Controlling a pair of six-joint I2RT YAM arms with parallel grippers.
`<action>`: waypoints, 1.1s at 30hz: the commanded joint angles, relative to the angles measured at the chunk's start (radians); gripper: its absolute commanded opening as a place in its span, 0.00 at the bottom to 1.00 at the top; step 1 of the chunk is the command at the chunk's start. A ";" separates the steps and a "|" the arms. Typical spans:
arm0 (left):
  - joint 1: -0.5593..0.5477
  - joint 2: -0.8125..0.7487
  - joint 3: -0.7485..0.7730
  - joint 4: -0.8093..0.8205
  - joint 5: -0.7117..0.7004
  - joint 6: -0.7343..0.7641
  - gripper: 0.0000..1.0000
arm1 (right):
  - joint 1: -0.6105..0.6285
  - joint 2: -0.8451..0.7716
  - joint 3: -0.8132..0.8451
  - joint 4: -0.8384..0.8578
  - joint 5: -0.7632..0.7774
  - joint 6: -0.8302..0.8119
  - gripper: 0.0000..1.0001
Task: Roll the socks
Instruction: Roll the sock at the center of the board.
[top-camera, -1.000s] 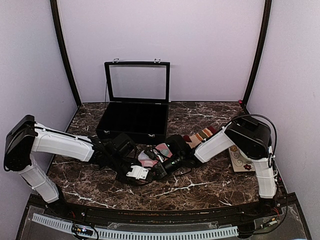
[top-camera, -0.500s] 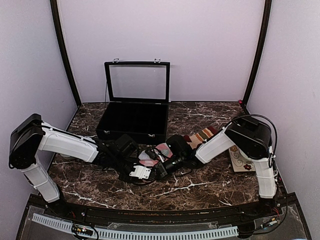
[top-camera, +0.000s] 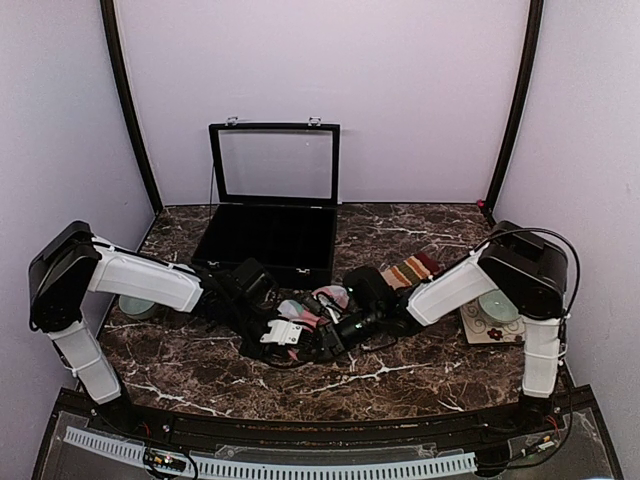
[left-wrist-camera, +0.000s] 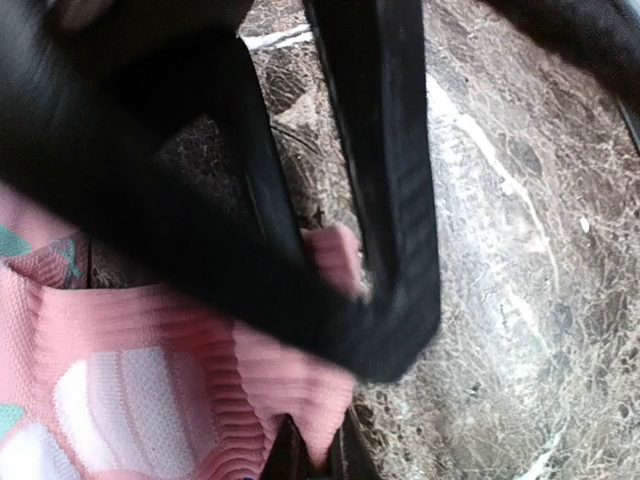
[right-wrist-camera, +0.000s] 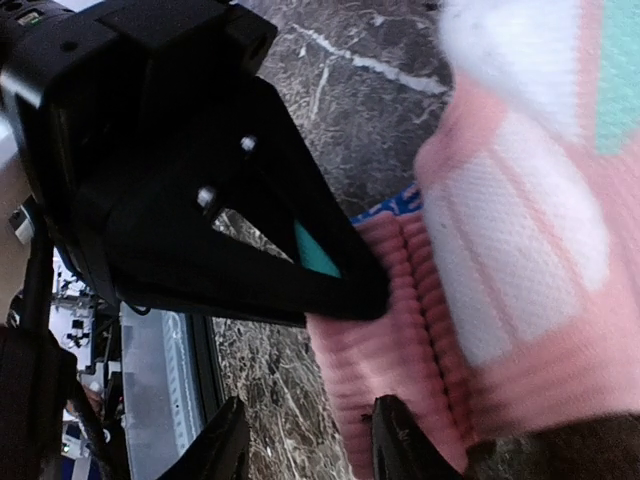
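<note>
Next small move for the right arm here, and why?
Probably back the right gripper off the pink sock and re-grip further along: its jaws stand apart, while the left gripper is shut on the ribbed cuff.

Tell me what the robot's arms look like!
The left arm and right arm have smooth white shells with chunky black joints. A thin black cable loops over the right arm. The left end effector and right end effector are black, two-fingered.

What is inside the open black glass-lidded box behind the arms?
Only black lining shows inside the black box; nothing else is visible. Its near strip is covered by the front wall.
</note>
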 joint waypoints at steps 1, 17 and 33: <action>0.029 0.061 -0.022 -0.257 0.088 -0.049 0.00 | -0.015 -0.081 -0.082 -0.160 0.212 -0.114 0.43; 0.112 0.205 0.097 -0.480 0.349 -0.100 0.00 | 0.006 -0.741 -0.477 0.097 1.211 -0.183 1.00; 0.156 0.312 0.149 -0.589 0.370 -0.150 0.00 | 0.313 -0.475 -0.515 0.427 0.776 -0.739 0.66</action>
